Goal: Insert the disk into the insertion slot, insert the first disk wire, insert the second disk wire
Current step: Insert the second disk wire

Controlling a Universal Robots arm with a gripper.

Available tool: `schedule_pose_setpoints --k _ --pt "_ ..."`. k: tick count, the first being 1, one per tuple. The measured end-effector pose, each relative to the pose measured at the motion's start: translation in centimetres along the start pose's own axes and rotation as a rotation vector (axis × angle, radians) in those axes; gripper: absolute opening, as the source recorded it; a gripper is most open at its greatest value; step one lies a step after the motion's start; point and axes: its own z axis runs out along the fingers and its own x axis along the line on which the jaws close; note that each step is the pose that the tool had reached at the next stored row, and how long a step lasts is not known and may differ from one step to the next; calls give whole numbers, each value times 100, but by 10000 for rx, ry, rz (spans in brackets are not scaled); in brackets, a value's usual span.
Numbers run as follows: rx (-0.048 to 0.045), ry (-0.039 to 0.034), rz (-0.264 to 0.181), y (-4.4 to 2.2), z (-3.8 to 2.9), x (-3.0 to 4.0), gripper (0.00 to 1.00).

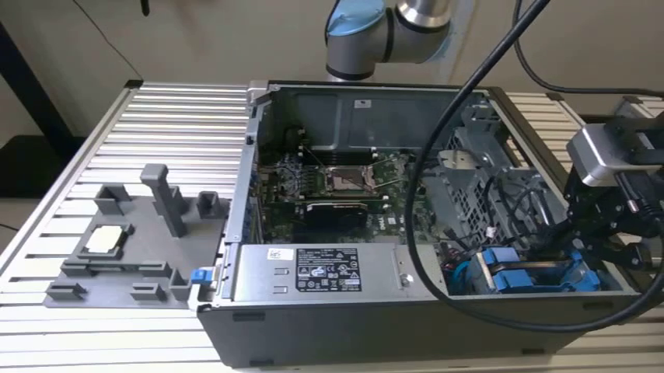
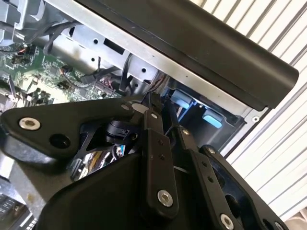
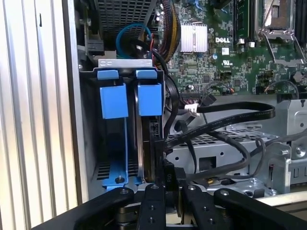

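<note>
One silver-grey disk in its blue plastic carrier (image 3: 146,98) is seen seated in the grey sheet-metal insertion slot (image 3: 91,143), beside which a black wire connector (image 3: 169,173) is pinched in the narrowed black tool (image 3: 168,191), so wire insertion is judged underway.

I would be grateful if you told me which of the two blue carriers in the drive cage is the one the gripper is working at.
The blue carrier on the motherboard side: the gripper sits at its rear edge, where a black cable runs in. The other carrier, by the case wall, has no cable.

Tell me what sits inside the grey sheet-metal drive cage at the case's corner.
Inside the grey sheet-metal drive cage, bright blue plastic carrier frames stand side by side, black cables running alongside. The black end effector covers the cage's near end, so any cable connection there is hidden.
</note>
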Motion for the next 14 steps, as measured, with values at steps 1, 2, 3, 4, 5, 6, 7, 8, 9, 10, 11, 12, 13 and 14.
schedule_pose_setpoints --k 1,2,3,4,5,6,7,8,9,10,11,12,13,14 --pt "-13 -6 3 0 8 14 20" --pt "-25 -5 7 0 11 26 20" --pt "-36 -2 9 -1 12 36 20" --pt "-51 -1 12 -1 15 40 20" --pt "-63 -3 14 -1 15 40 20" --pt "-80 -14 19 -1 15 41 20" --pt "-105 -23 23 -2 15 41 20" --pt "-127 -24 28 -2 14 42 20" --pt "-138 -26 31 -2 15 46 20" --pt "-143 -26 32 -2 13 52 20" --pt "-145 -26 33 -3 11 64 20" --pt "-146 -23 32 -5 7 79 20" --pt "-146 -23 31 -5 6 89 20" --pt "-146 -23 31 -5 5 95 20"
